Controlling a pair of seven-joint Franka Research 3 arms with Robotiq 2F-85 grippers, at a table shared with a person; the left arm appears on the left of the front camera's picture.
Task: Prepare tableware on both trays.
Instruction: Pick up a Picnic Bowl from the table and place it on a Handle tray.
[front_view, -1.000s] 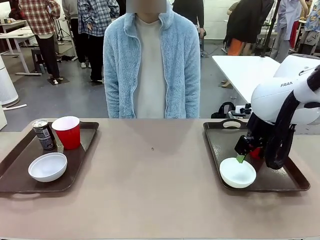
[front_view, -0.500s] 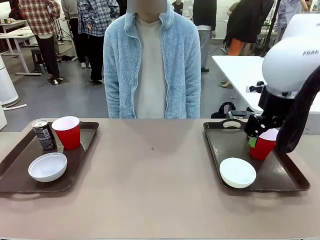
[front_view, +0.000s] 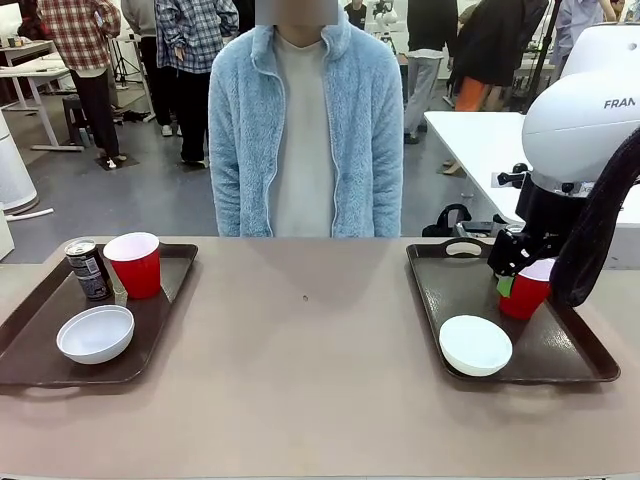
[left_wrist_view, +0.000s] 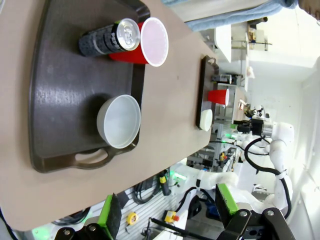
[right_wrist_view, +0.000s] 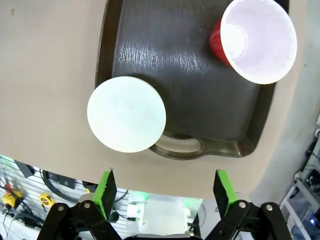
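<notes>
hovering over the right tray

right end effector hung, fingers apart, above the right tray, near its red cup and white bowl. left end effector, apart too, faced the left tray on the surface.

Bowl and cup on right tray

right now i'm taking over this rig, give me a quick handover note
Right gripper: open, holding nothing, raised over the right tray beside its red cup.
Left gripper: open, empty, raised off to the side of the left tray.
Left tray holds a drink can, a red cup and a white bowl.
Right tray holds a drink can, the red cup and a white bowl, all upright.
Done: left tray looks complete.
Left: I see no can on the right tray; one probably still has to go there.
</notes>
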